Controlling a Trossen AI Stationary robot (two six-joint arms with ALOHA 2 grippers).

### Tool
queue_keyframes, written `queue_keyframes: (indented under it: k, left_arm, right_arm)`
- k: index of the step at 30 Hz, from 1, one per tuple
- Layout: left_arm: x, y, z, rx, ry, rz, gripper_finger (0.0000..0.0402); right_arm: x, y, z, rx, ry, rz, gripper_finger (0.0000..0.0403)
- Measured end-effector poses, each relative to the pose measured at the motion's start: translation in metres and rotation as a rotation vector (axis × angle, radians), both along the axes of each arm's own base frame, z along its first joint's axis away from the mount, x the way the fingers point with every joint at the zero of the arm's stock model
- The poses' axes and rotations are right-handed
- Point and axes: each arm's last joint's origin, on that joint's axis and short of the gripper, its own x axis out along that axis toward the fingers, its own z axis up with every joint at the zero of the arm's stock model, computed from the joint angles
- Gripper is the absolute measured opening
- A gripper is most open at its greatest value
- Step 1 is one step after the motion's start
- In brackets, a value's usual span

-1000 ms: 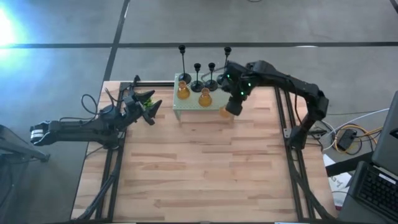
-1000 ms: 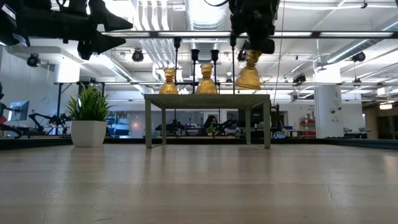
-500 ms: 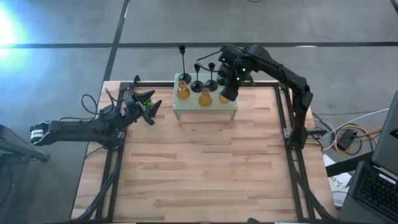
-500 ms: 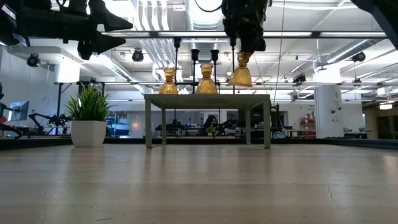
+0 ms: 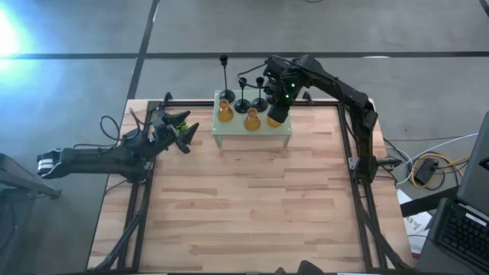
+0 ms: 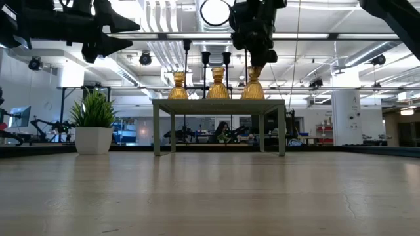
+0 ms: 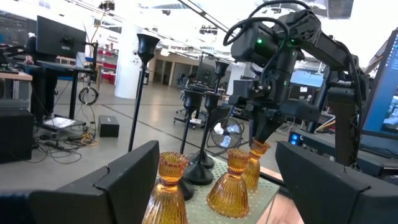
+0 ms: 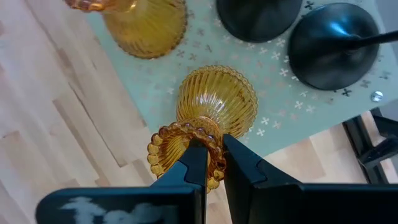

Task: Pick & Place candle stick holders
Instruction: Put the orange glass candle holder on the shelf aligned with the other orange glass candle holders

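Note:
Three amber glass holders stand in a row on the pale green stand (image 5: 229, 131): left (image 5: 225, 113), middle (image 5: 251, 120) and right (image 5: 273, 121). Black holders (image 5: 243, 101) stand behind them, the tallest (image 5: 225, 76) at the far left; my right arm hides part of that row. My right gripper (image 5: 276, 111) is above the right amber holder (image 6: 252, 85) and shut on it. My left gripper (image 5: 182, 124) hovers open and empty left of the stand, beside a small green plant (image 6: 93, 124). My right gripper pinches the beaded top rim (image 8: 216, 147) of the right amber holder, one finger (image 8: 196, 160) inside the mouth and one (image 8: 242, 163) outside. The fingers point down from above. The holder stands upright, its base (image 6: 252, 96) level with the stand's top near the stand's right end.
The stand (image 6: 220, 102) is a small legged table at the far middle of the wooden table (image 5: 244, 206). Black frame rails (image 5: 139, 206) run along the left and right sides. The near half of the wood is open.
My right gripper has carried the amber holder from beyond the stand's near right corner toward the far edge and slightly left, then down. The holder hung tilted and lifted before; now it is upright at the stand's top, in line with the other two.

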Motion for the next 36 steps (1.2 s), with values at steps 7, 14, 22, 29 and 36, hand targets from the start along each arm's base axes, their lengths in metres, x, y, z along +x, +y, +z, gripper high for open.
queue_keyframes:
  k: [7, 14, 22, 29, 36]
  left_arm:
    - [0.0, 0.0, 0.0, 0.0, 0.0, 0.0, 0.0326]
    - [0.0, 0.0, 0.0001, 0.0, 0.0, 0.0, 0.0326]
    - [0.0, 0.0, 0.0, 0.0, 0.0, 0.0, 0.0326]
    - [0.0, 0.0, 0.0001, 0.0, 0.0, 0.0, 0.0326]
    - [-0.0001, 0.0, 0.0001, 0.0, -0.001, 0.0, 0.0326]
  right_arm:
    - [-0.0039, -0.0077, 0.0006, -0.022, -0.002, -0.031, 0.0019]
    - [-0.0058, -0.0085, 0.0026, -0.024, -0.007, -0.041, 0.0019]
    - [-0.0056, -0.0086, 0.0026, -0.026, -0.01, -0.041, 0.0019]
    - [-0.0056, -0.0087, 0.0023, -0.024, -0.009, -0.051, 0.0019]
    - [-0.0061, -0.0097, -0.0014, -0.015, 0.004, -0.059, 0.0019]
